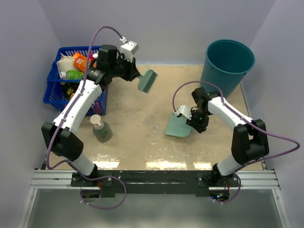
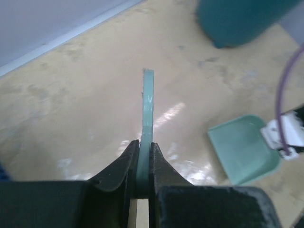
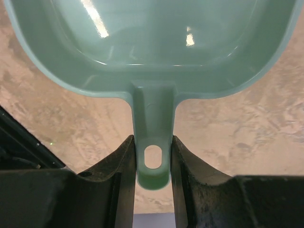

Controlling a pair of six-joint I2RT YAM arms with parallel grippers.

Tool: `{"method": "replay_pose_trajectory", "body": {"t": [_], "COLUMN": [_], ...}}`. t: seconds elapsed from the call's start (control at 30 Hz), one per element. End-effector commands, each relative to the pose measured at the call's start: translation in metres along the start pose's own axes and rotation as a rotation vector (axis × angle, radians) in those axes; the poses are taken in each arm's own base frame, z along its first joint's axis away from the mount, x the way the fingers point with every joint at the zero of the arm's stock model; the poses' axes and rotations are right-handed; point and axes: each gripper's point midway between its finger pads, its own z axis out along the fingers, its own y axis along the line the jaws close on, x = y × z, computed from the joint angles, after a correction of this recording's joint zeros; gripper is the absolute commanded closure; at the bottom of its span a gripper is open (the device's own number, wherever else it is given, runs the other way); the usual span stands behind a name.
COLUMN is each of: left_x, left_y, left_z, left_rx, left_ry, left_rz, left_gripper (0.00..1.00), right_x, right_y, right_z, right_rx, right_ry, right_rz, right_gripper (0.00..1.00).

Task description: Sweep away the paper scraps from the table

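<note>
Left fingers (image 2: 118, 166) tight on brush (image 2: 148, 109); right fingers (image 3: 121, 161) tight on dustpan (image 3: 152, 57); table (image 1: 142, 147) beneath both

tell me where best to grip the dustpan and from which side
Take the dustpan by its narrow handle, coming from behind, opposite the open front. The handle juts from the back wall and is slim enough for two fingers; the right gripper is shut on it there, at the hang hole.

Glossy smooth plastic dustpan (image 3: 152, 47), mottled table (image 1: 137, 142) with a slight sheen, brush (image 1: 147, 80) apparently plastic
</note>
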Motion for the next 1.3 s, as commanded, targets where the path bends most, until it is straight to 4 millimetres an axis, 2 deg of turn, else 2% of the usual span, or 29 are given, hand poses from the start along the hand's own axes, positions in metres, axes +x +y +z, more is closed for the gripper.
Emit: {"method": "replay_pose_trajectory", "body": {"t": [0.0,0.03,0.1,0.17,0.27,0.4,0.47,0.53,0.6,0.63,0.7,0.73,0.8,0.83,0.87,0.9,0.93,0.97,1.0,1.03,1.1,1.13,1.17,1.2,1.27], "left_x": [0.034,0.055,0.071,0.105,0.140,0.162,0.169,0.172,0.175,0.176,0.177,0.182,0.183,0.182,0.181,0.178,0.177,0.176,0.167,0.161,0.142,0.135,0.127,0.115,0.103], "left_y": [-0.085,-0.095,-0.096,-0.096,-0.098,-0.097,-0.096,-0.094,-0.090,-0.086,-0.085,-0.083,-0.078,-0.069,-0.064,-0.059,-0.048,-0.042,-0.037,-0.030,-0.026,-0.016,-0.014,-0.011,0.001], "left_z": [0.004,0.005,0.012,0.021,0.031,0.043,0.046,0.049,0.051,0.053,0.054,0.054,0.056,0.058,0.059,0.060,0.062,0.063,0.063,0.063,0.063,0.062,0.061,0.061,0.058], "left_rx": [0.514,0.568,0.578,0.584,0.612,0.611,0.613,0.600,0.567,0.543,0.536,0.522,0.487,0.431,0.403,0.373,0.310,0.279,0.256,0.219,0.177,0.118,0.098,0.085,0.021], "left_ry": [0.092,0.146,0.163,0.242,0.350,0.424,0.446,0.452,0.461,0.463,0.469,0.485,0.484,0.472,0.464,0.455,0.451,0.446,0.426,0.408,0.364,0.349,0.332,0.305,0.280], "left_rz": [-0.139,-0.203,-0.259,-0.324,-0.388,-0.417,-0.434,-0.435,-0.435,-0.432,-0.428,-0.426,-0.405,-0.362,-0.337,-0.312,-0.274,-0.253,-0.229,-0.190,-0.131,-0.081,-0.061,-0.012,0.046], "left_gripper": [1.00,1.00,1.00,1.00,1.00,1.00,1.00,0.97,0.81,0.65,0.51,0.38,0.29,0.20,0.15,0.13,0.12,0.12,0.11,0.10,0.07,0.07,0.07,0.07,0.06], "right_x": [0.016,0.022,0.037,0.051,0.053,0.050,0.046,0.041,0.035,0.033,0.026,0.022,0.004,-0.005,-0.019,-0.031,-0.040,-0.054,-0.062,-0.078,-0.095,-0.105,-0.117,-0.124,-0.139], "right_y": [0.018,0.022,0.034,0.042,0.038,0.039,0.038,0.036,0.031,0.029,0.025,0.024,0.017,0.014,0.003,0.000,-0.006,-0.018,-0.022,-0.029,-0.038,-0.041,-0.050,-0.054,-0.071], "right_z": [-0.007,-0.004,0.006,0.013,0.013,0.016,0.015,0.010,0.003,0.001,-0.008,-0.013,-0.031,-0.038,-0.056,-0.064,-0.073,-0.090,-0.098,-0.117,-0.135,-0.146,-0.168,-0.176,-0.206], "right_rx": [0.000,-0.009,-0.031,-0.029,0.025,0.025,0.022,0.031,0.045,0.053,0.059,0.058,0.057,0.059,0.088,0.092,0.107,0.148,0.159,0.187,0.213,0.220,0.268,0.279,0.366], "right_ry": [0.014,0.034,0.074,0.118,0.099,0.084,0.069,0.053,0.034,0.026,0.008,-0.003,-0.058,-0.088,-0.134,-0.180,-0.212,-0.262,-0.295,-0.359,-0.434,-0.479,-0.539,-0.567,-0.651], "right_rz": [-0.021,-0.020,-0.016,-0.017,-0.016,0.007,0.017,0.029,0.038,0.041,0.049,0.050,0.072,0.076,0.078,0.097,0.106,0.111,0.136,0.128,0.155,0.156,0.151,0.172,0.187], "right_gripper": [0.96,0.93,0.91,0.87,0.84,0.79,0.68,0.54,0.43,0.31,0.17,0.02,0.02,0.02,0.02,0.02,0.01,0.02,0.02,0.02,0.02,0.02,0.02,0.02,0.02]}}
